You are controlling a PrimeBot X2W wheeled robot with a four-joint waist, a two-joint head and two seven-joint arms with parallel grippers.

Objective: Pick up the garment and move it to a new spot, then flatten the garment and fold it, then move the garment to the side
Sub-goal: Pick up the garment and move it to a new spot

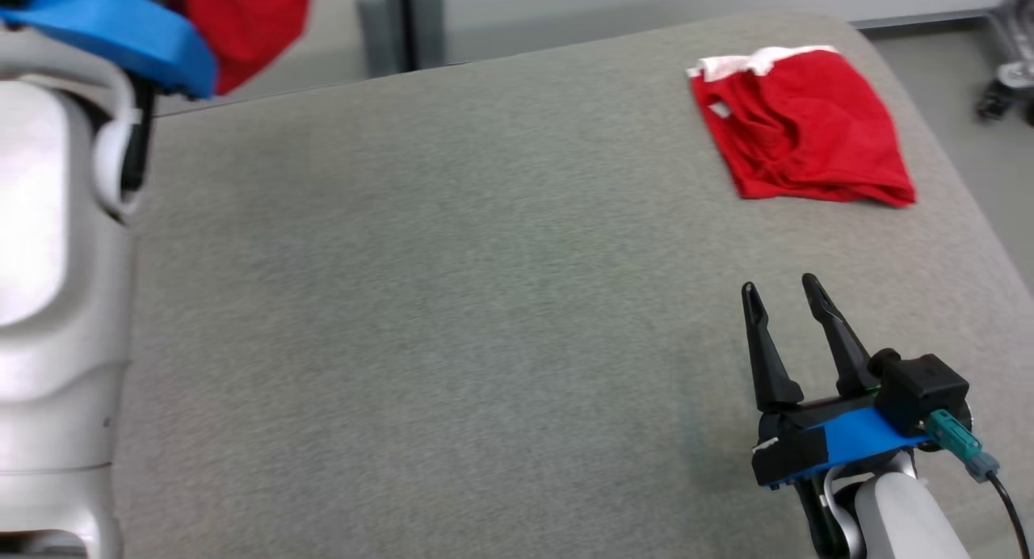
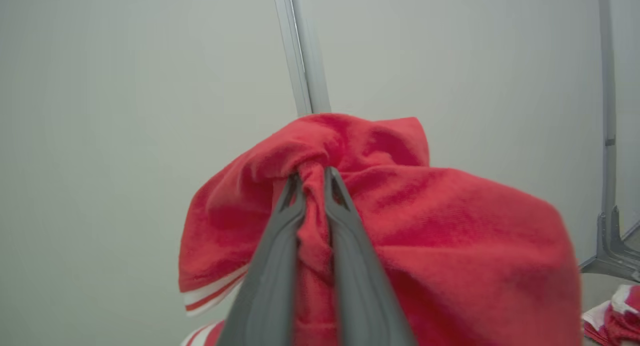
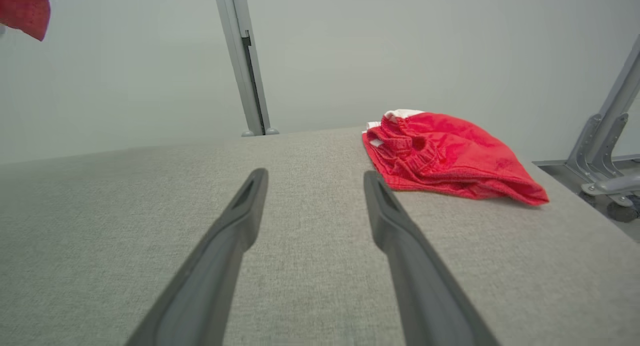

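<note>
I log: left gripper (image 2: 311,178) pinched on bunched red knit garment (image 2: 440,221), white-striped hem; right gripper (image 1: 780,285) spread wide over grey woven tabletop (image 1: 444,260); folded red shorts (image 1: 808,131), far right corner.

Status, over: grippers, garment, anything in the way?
Left gripper shut on red garment, aloft at left. Right gripper open, empty, over table. Second garment, folded, lies far right on table, apart from both.

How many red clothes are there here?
2: the held garment hangs pinched in the left gripper; the folded garment lies on the table, far right. More may be hidden.
</note>
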